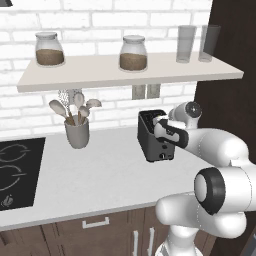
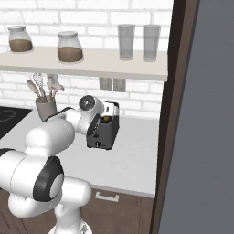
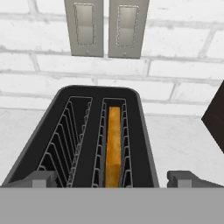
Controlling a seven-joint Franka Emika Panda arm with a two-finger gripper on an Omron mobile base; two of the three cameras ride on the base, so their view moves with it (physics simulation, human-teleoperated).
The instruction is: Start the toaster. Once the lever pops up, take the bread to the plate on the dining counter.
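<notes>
As jaws gape, gripper (image 3: 112, 178) over toaster (image 3: 87, 140) (bread (image 3: 113, 144) inside)

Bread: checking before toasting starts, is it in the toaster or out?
In: the bread stands on edge down one slot of the toaster.

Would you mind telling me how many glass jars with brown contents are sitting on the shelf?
2. One jar stands near the left end of the shelf; the other jar stands near the middle, left of two empty glasses. None seem hidden.
</notes>
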